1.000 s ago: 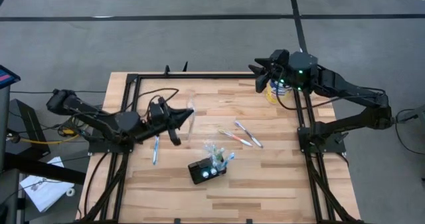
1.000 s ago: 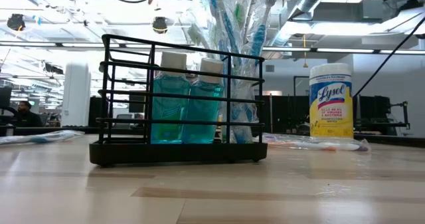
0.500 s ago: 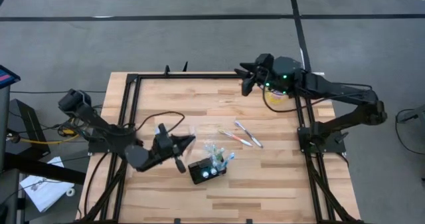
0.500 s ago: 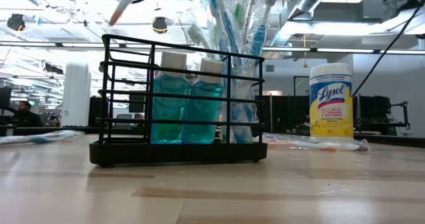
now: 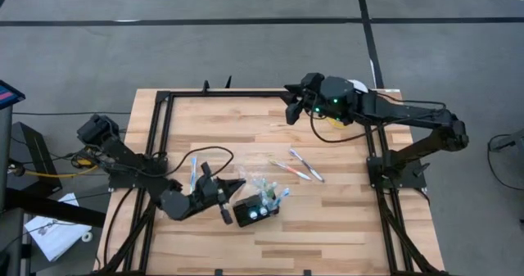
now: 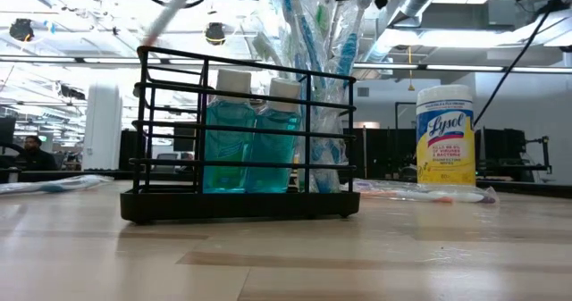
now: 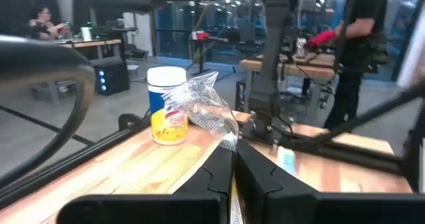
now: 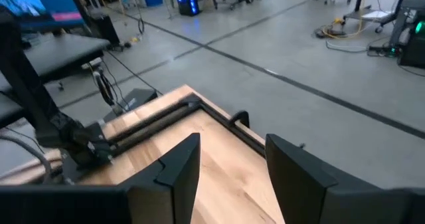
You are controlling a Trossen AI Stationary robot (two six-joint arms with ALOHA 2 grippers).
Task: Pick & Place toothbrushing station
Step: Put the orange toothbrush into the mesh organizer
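High view: left hand [image 5: 233, 196], closed on a wrapped toothbrush [image 7: 202, 114], beside toothbrushing station [image 5: 254, 211]; right hand [image 5: 292, 106] open, empty.

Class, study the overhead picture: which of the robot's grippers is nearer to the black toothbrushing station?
The left. The left gripper hangs right beside the toothbrushing station, fingers shut on a wrapped toothbrush. The right gripper is open, far off, over the table's far edge.

station [image 5: 255, 211]: 1 | mouthwash bottles [image 6: 248, 133]: 2 | wipes canister [image 6: 444, 137]: 1 | loose toothbrushes on table [image 5: 299, 165]: 3
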